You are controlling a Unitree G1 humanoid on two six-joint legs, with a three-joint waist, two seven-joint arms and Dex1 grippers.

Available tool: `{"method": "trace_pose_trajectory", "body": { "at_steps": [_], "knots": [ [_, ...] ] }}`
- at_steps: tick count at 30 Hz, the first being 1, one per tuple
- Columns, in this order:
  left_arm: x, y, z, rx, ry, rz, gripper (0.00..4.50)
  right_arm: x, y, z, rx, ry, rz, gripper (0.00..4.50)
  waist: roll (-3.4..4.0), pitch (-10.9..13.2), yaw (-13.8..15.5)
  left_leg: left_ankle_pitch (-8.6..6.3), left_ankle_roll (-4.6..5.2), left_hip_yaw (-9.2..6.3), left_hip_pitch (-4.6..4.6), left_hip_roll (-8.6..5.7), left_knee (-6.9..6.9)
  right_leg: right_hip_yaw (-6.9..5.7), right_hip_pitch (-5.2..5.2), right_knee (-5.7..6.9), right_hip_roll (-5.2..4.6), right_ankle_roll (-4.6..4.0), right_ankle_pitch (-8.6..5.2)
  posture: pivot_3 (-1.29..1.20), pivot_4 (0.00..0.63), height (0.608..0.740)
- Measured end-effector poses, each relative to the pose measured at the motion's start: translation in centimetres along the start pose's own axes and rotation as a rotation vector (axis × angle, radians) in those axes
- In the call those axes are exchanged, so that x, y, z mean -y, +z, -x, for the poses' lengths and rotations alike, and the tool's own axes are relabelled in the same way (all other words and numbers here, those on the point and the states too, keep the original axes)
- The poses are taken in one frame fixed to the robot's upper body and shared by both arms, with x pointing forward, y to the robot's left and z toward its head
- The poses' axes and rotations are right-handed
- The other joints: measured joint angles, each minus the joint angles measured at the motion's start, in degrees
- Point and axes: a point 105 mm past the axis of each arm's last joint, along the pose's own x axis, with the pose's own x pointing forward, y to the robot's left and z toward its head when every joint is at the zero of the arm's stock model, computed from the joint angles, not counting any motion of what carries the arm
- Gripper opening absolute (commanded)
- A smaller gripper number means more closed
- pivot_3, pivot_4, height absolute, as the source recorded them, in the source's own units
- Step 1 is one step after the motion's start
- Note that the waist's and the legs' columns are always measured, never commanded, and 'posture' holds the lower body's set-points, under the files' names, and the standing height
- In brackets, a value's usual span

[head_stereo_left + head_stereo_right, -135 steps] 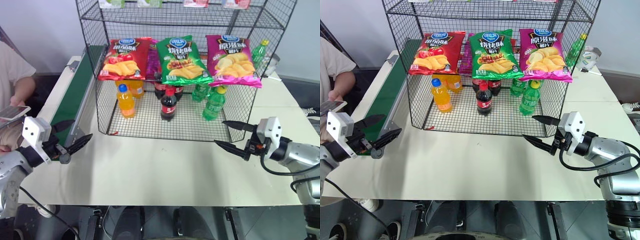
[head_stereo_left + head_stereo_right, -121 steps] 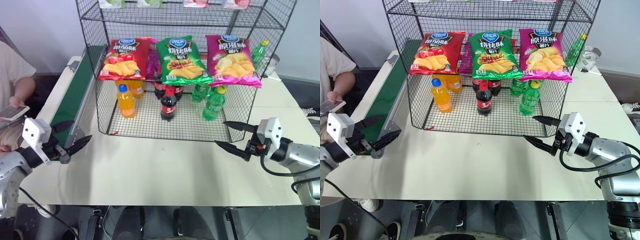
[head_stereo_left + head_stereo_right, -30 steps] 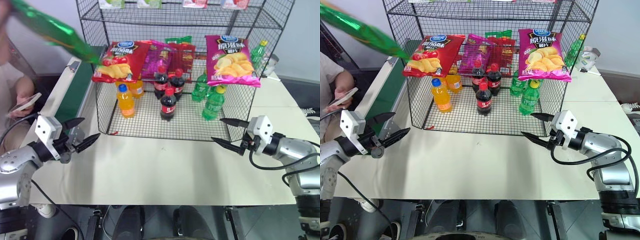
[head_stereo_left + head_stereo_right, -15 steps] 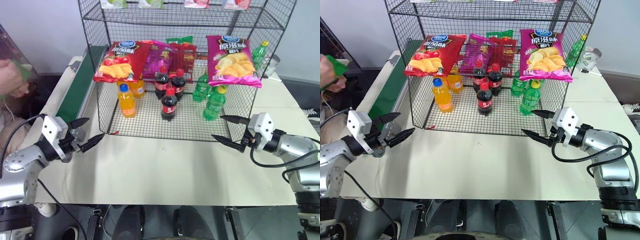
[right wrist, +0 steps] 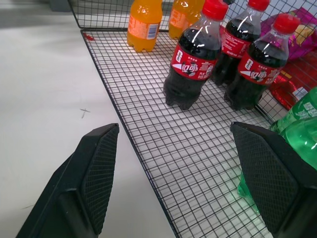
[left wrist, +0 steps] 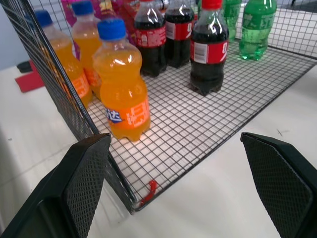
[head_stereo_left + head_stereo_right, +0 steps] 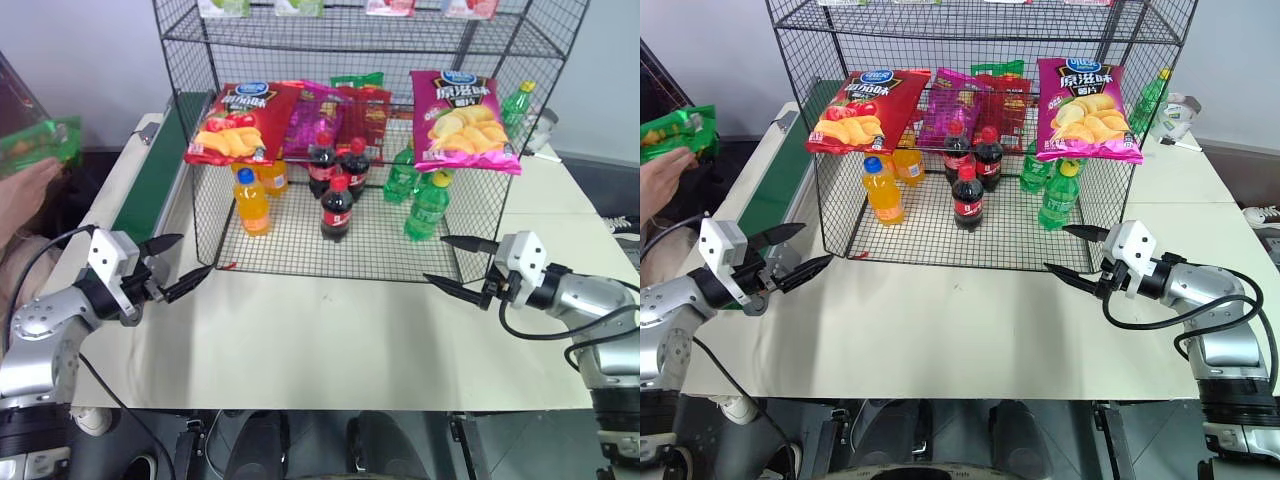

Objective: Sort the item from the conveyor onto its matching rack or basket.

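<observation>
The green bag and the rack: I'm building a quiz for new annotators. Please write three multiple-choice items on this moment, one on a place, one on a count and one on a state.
1. Where is the green bag?
A. on the conveyor
B. in a person's hand
C. on the rack

2. How many cola bottles stand in the rack?
A. two
B. three
C. five

3. The left gripper is:
A. open and empty
B. shut on a bottle
C. shut on the bag

1 B: the hand holds it up at far left.
2 B: three red-labelled bottles stand together.
3 A: its fingers are spread with nothing between them.
</observation>
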Motion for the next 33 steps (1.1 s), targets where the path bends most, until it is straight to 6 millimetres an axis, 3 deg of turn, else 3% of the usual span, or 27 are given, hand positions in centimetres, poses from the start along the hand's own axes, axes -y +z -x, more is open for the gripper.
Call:
{"method": "trace_pose_trajectory", "body": {
  "at_steps": [18, 33],
  "knots": [
    [0.0, 0.5, -1.7, 0.030, -0.039, 0.018, 4.50, 0.1, -0.3, 0.1, -0.008, -0.041, 0.014, 3.75, 0.00, 0.00, -0.05, 0.00, 0.00, 0.00, 0.00, 0.01, 0.02, 0.01, -0.01, 0.04, 0.05, 0.00, 0.00, 0.00, 0.150, 0.739],
    [0.4, -0.2, -1.2, 0.006, -0.016, 0.024, 4.50, 0.1, 0.3, -1.3, 0.025, -0.020, 0.021, 3.75, 0.00, 0.00, -0.10, 0.00, 0.00, 0.00, 0.00, 0.01, 0.02, 0.02, -0.03, 0.07, 0.03, 0.00, 0.00, 0.00, 0.150, 0.739]
  ]
}}
